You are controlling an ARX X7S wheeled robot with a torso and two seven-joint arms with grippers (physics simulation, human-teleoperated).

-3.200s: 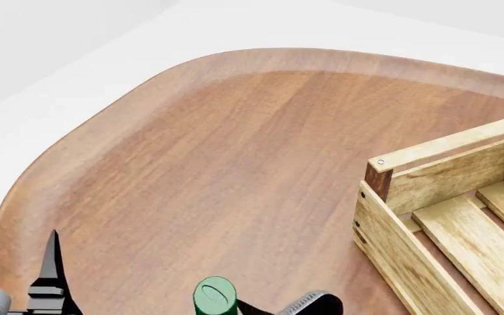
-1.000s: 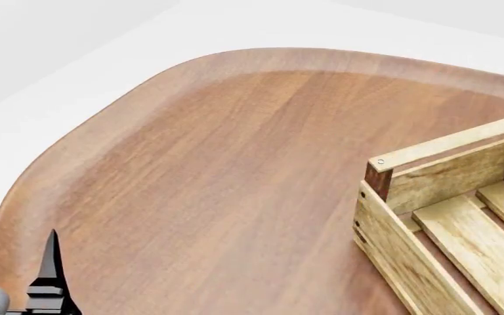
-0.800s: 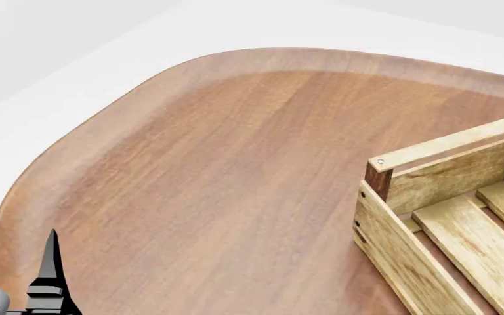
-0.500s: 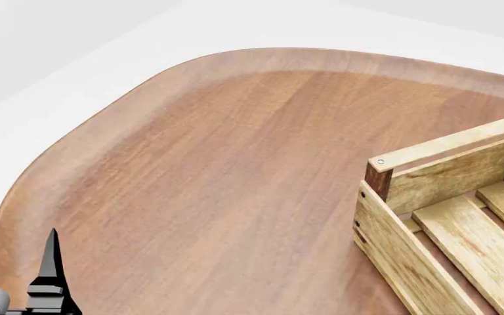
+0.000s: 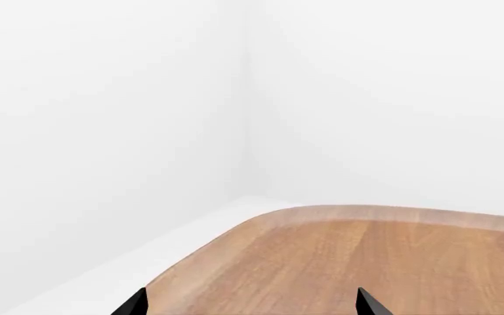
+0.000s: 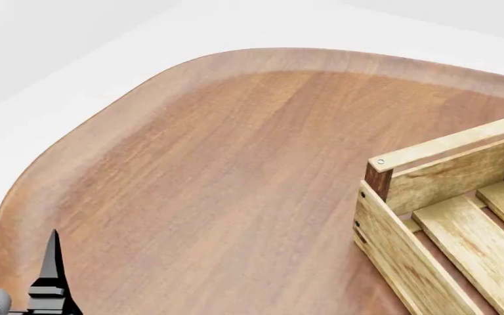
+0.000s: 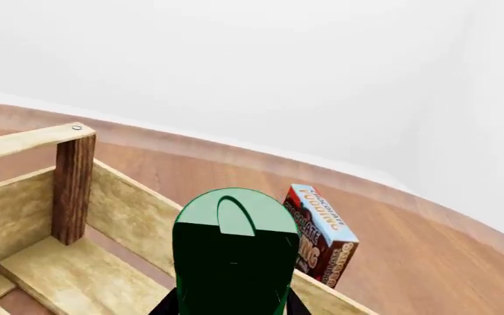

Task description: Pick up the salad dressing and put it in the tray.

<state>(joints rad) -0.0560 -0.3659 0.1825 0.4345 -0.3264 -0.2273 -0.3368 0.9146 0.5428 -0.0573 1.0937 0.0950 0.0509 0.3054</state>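
Salad dressing (image 7: 234, 252) — glossy round green flip cap — pinched in the right gripper (image 7: 231, 303), held above the tray (image 7: 33, 190), a pale slatted-wood crate with dark brown corner posts; blue-and-brown pudding box (image 7: 322, 236) beyond its far wall; left gripper (image 5: 250, 303) spread — black pointed tips over the smooth wood-grain table (image 6: 217, 184).

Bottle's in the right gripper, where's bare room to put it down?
The tray floor below the salad dressing shows bare slats beside the dark corner post. In the head view, the table is bare from the left gripper to the tray wall. It is tighter past the far wall, where the pudding box stands.
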